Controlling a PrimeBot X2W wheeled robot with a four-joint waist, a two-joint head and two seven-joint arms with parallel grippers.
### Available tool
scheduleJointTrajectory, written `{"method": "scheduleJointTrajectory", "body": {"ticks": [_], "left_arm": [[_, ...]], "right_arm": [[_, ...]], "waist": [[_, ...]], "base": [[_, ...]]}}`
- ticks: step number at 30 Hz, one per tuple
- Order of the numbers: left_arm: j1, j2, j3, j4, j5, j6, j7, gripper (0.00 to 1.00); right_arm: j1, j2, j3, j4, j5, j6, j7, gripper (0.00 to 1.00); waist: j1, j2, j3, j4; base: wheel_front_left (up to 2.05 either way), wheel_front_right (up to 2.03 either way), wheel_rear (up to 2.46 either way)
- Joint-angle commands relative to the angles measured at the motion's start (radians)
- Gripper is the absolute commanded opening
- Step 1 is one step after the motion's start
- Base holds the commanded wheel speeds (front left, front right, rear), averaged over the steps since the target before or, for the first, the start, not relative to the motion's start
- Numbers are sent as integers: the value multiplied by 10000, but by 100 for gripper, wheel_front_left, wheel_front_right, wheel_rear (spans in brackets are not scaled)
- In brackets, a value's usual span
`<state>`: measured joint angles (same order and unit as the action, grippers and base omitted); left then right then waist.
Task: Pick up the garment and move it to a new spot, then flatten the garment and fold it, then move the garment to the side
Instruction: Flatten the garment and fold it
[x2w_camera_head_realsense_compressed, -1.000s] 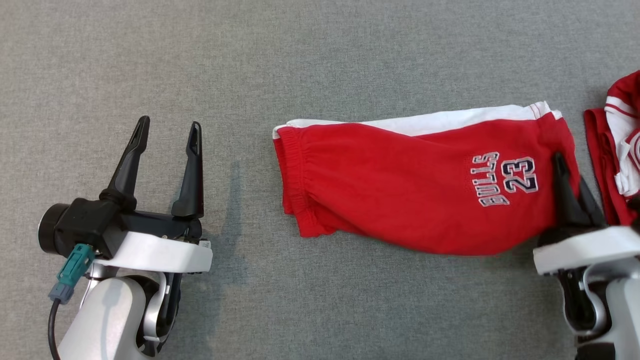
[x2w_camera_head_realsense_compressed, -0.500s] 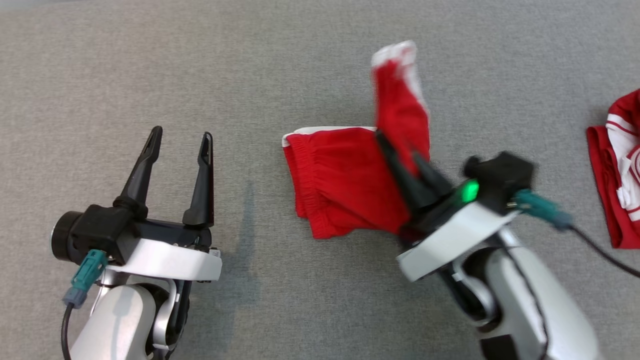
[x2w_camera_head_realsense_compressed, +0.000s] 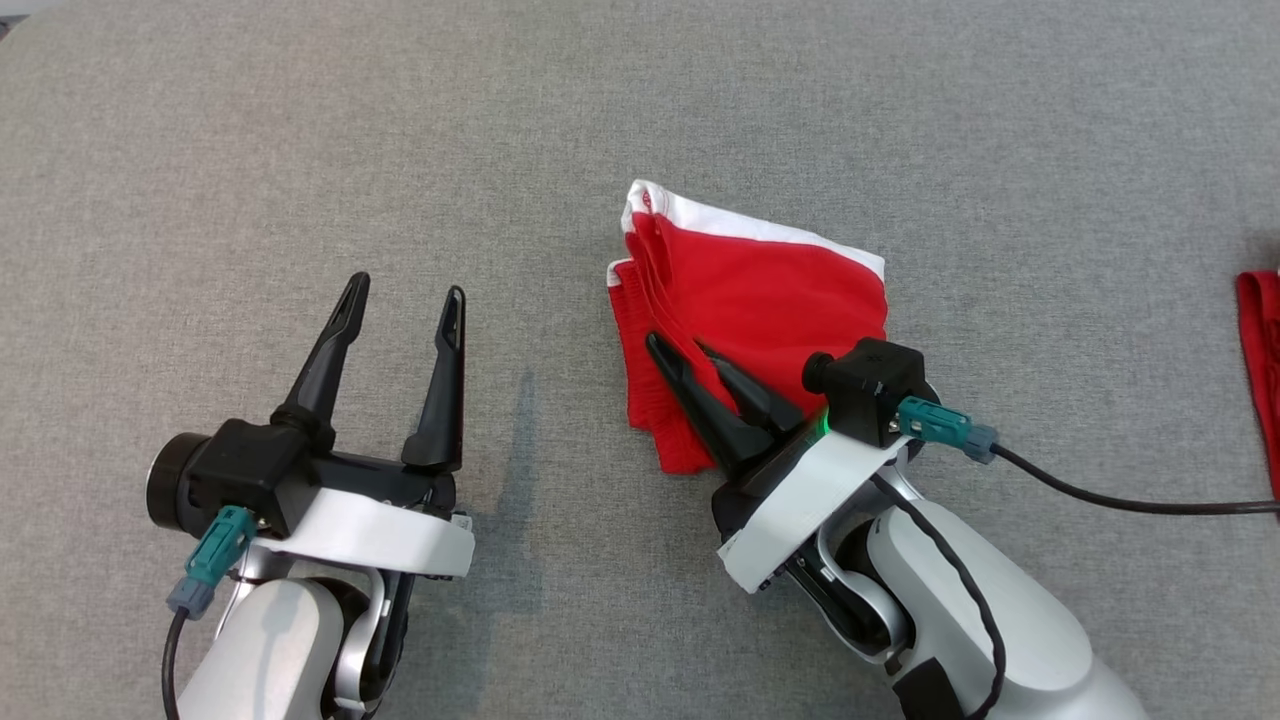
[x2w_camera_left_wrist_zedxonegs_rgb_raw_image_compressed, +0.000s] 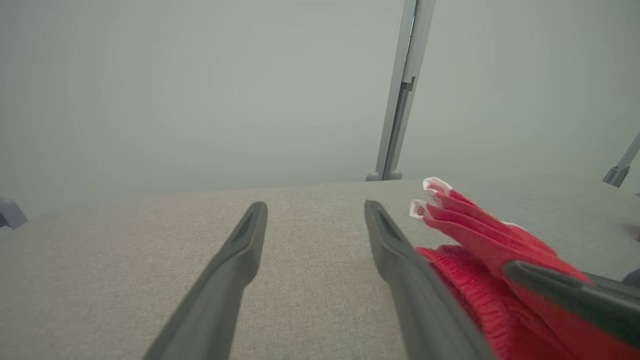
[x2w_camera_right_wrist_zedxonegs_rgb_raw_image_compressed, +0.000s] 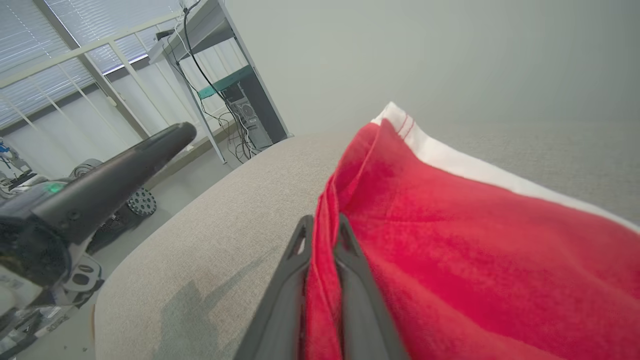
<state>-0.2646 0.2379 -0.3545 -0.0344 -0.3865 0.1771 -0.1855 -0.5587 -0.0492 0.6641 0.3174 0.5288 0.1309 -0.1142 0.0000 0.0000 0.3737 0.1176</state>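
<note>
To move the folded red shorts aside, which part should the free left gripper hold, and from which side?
Probably the stacked left edge of the red shorts, approached low from the left, where the left gripper stands open. The layers end together there; the right gripper pinches that edge nearer the robot.

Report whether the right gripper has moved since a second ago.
Yes. The right gripper, shut on the red-and-white shorts, has swung left, away from the other red garment at the view's right edge.
</note>
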Motion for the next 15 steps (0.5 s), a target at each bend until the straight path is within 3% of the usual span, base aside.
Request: {"method": "scheduleJointTrajectory", "body": {"ticks": [1, 8, 15], "left_arm": [[-71, 51, 13, 40, -31, -34, -46, 100], [83, 137, 55, 161, -1, 102, -99, 100], [261, 258, 290, 95, 32, 373, -204, 100]], "right_arm": [[-107, -47, 33, 54, 52, -5, -183, 100], [177, -58, -369, -747, -56, -5, -1053, 100], [1150, -510, -2688, -1982, -1085, -5, -1188, 100]], "waist": [[0, 0, -25, -24], [0, 0, -284, -342], [0, 0, -660, -640]], "base": [[0, 0, 0], [0, 0, 0], [0, 0, 0]]}}
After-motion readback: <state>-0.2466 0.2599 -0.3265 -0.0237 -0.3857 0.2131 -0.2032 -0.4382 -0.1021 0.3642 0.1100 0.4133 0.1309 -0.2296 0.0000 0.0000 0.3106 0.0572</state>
